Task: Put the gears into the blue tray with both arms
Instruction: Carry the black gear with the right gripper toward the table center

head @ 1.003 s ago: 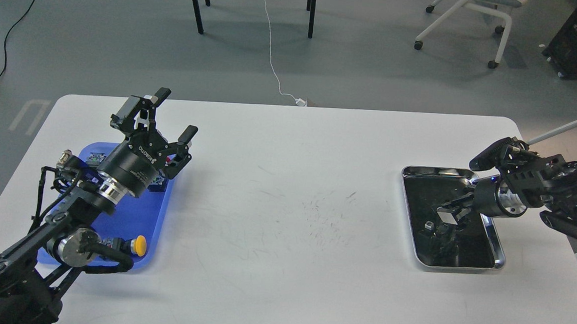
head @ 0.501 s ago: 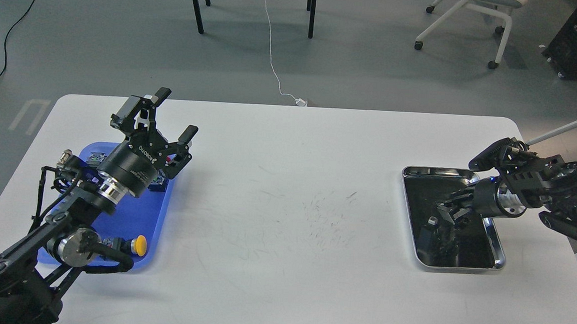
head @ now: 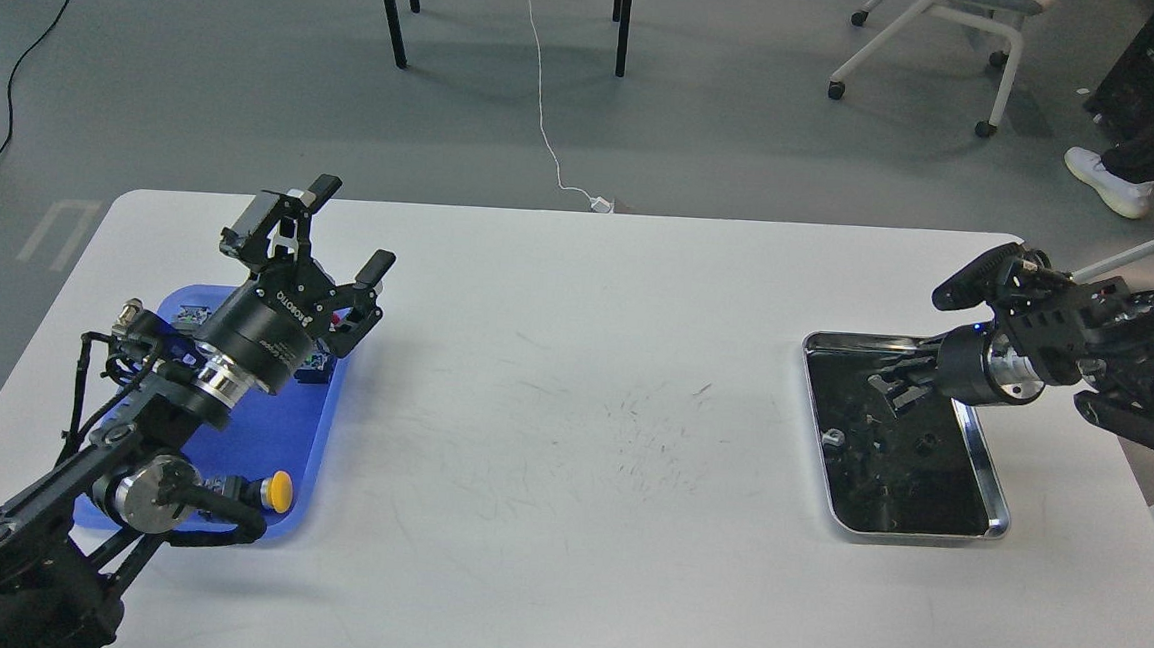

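In the head view, the left hand (head: pixel 317 238) hangs over the blue tray (head: pixel 275 436) with fingers apart and nothing in them. The right hand (head: pixel 888 391) reaches over the metal tray (head: pixel 988 479); whether it grips anything I cannot tell. The gears (head: pixel 875 452) show only as dark specks there. They look light, stiff and slippery; pinching across the rim seems best.

Bright blue rectangular plastic tray (head: pixel 305 428); yellow-capped push-button switch (head: pixel 275 491); silver-rimmed metal tray (head: pixel 996 490), black inside; white tabletop (head: pixel 575 364) with dark scuffs.
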Controlling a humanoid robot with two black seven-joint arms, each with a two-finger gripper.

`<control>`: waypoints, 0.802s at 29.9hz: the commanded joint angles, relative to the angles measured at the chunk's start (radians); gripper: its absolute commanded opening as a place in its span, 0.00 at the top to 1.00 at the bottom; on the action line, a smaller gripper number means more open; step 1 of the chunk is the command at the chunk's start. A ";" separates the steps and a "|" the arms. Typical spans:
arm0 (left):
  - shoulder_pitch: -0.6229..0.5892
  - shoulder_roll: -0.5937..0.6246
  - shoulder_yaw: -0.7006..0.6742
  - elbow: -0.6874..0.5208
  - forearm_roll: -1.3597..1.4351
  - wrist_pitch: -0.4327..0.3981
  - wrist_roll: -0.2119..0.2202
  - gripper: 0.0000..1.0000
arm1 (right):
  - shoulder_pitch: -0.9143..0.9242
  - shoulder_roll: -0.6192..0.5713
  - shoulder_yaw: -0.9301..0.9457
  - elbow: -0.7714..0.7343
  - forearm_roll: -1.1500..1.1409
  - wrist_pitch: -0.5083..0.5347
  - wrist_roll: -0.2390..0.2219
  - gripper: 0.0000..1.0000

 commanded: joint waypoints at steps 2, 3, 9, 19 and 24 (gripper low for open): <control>0.000 -0.002 0.000 -0.001 0.000 -0.001 0.000 0.02 | 0.083 0.032 0.044 0.064 0.043 0.004 0.000 0.86; 0.000 0.000 0.000 -0.001 0.000 -0.001 0.000 0.02 | 0.092 0.061 0.044 0.075 0.075 0.004 0.000 0.86; 0.002 0.020 -0.005 -0.027 0.000 -0.001 -0.017 0.02 | 0.098 0.297 0.038 0.070 0.193 -0.010 0.000 0.85; 0.011 0.047 -0.008 -0.046 0.000 -0.001 -0.029 0.02 | 0.041 0.459 -0.047 0.039 0.310 -0.128 0.000 0.85; 0.019 0.050 -0.009 -0.059 0.000 -0.001 -0.029 0.02 | -0.006 0.459 -0.075 0.041 0.347 -0.189 0.000 0.85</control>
